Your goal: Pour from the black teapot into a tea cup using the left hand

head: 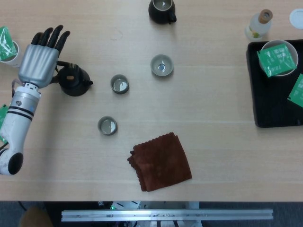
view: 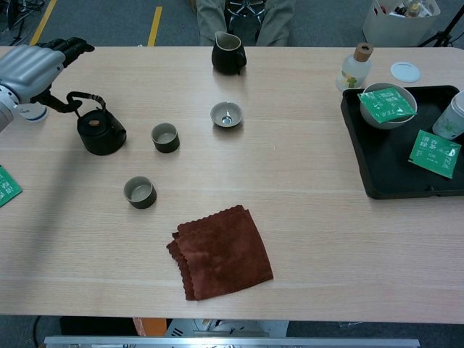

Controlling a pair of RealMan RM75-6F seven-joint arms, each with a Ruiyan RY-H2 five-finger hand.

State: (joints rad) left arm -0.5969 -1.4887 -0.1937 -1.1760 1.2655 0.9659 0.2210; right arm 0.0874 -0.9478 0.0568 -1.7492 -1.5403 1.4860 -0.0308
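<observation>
Now our left hand (head: 39, 60) hovers unclenched, seemingly holding nothing, beside the black teapot (head: 74, 82) standing left of the nearest tea cup (head: 119, 84). We should hook its wire handle (view: 82, 98) firmly before tilting.

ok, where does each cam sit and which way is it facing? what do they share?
Head view: sits high over the table, looking almost straight down; shows the left hand and forearm at the left edge, fingers straight.
Chest view: sits lower at the near table edge, looking forward and down across the table to the floor and a seated person's legs beyond; shows only the left hand, top left.
Shared: the left hand, black teapot, brown cloth, black tray. Right hand in neither.
</observation>
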